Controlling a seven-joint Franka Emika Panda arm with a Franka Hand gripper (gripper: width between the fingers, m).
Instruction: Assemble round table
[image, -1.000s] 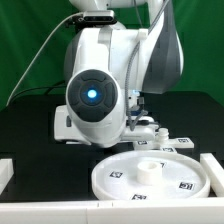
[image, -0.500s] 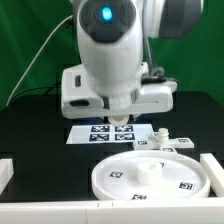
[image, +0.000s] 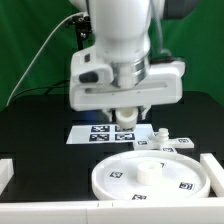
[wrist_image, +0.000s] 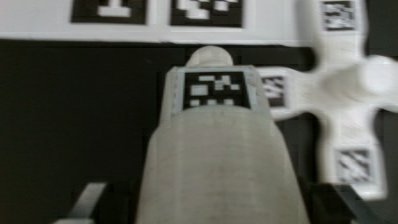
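Note:
My gripper (image: 125, 112) points down over the marker board's near edge, behind the disc, shut on the short white post (image: 125, 117). In the wrist view the post (wrist_image: 214, 150) fills the middle, with a square tag near its tip, between my dark fingers (wrist_image: 80, 200). The large rimmed round disc (image: 150, 177) lies flat at the front with a small raised hub in its middle. The cross-shaped base (image: 165, 140) lies behind the disc on the exterior view's right. It also shows in the wrist view (wrist_image: 347, 85), beside the post.
The marker board (image: 95, 132) lies on the black table behind the disc and also shows in the wrist view (wrist_image: 160, 10). White border rails run along the left (image: 6, 170), right (image: 214, 165) and front (image: 45, 212). A cable hangs at the back left.
The arm has turned from a sideways tilt to pointing more steeply down. The gripper with the post has shifted a little to the exterior view's right. The disc and base have not moved.

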